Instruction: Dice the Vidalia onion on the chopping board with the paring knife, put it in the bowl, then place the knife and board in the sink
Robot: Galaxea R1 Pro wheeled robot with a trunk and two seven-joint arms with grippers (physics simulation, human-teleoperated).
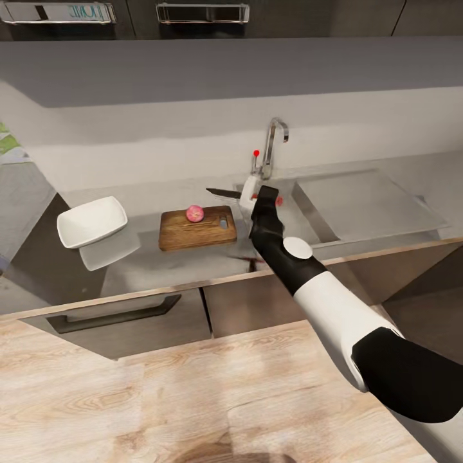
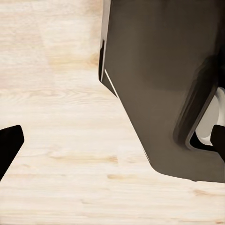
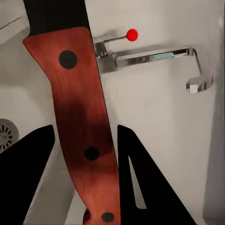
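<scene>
— Kitchen setup? Glossy light grey countertop [image 1: 148, 270] over dark cabinets, pale wood floor [image 1: 161, 399] near the robot.

— Where's the onion?

— Pinkish Vidalia onion [image 1: 194, 213] sits on the chopping board [image 1: 193, 233], toward its far edge. Board lies flat, handle slot at its right end. White bowl [image 1: 92, 222] well to the left of it, apart.

— Knife?

— Right gripper [image 1: 247, 196] has it. Paring knife [image 3: 82, 122] w/ red-and-black handle is clamped between the two black fingers [image 3: 145, 183]; dark blade points left, just right of and beyond the board's far right corner. Sink [image 1: 360, 209] w/ chrome tap [image 1: 273, 145] and red knob lies right behind.

— Left gripper?

— Wrist cam gives two dark fingertips [image 2: 9, 145] over the floor beside a dark robot part; it's spread wide.
</scene>
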